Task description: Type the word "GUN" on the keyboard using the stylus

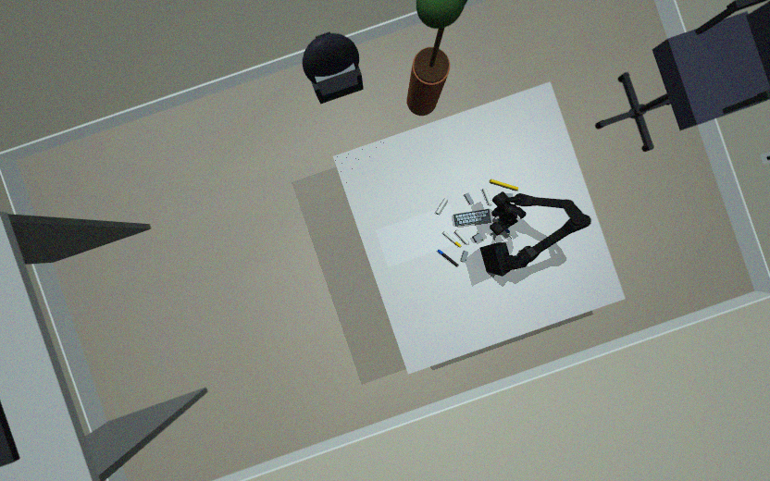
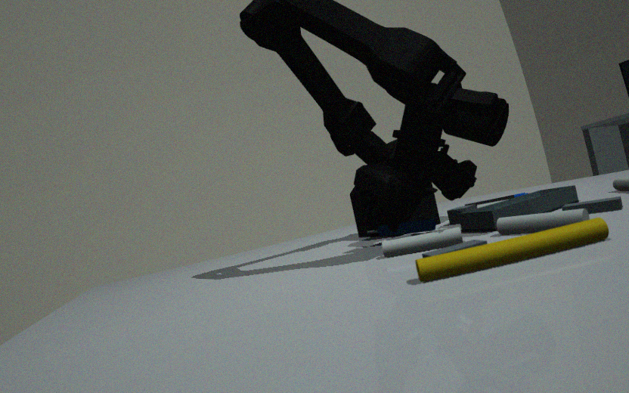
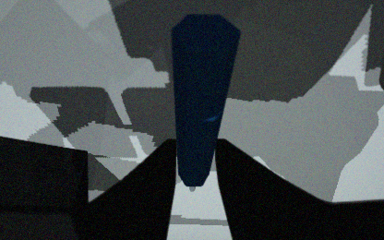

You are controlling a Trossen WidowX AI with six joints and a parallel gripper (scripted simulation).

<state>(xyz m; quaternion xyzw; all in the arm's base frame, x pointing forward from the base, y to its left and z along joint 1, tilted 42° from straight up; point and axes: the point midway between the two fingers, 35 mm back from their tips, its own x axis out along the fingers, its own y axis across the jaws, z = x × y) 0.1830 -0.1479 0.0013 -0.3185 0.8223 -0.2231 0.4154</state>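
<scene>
Pinching the dark blue stylus near its lower end, the gripper has both fingers pressed against its sides; its long axis runs straight up the wrist frame's centre, while the keyboard lies just left of the gripper in the top view

A pale grey square surface carries a dark keyboard; a yellow cylinder; several grey cylinders; a blue-tipped pen; the arm's black base.
</scene>
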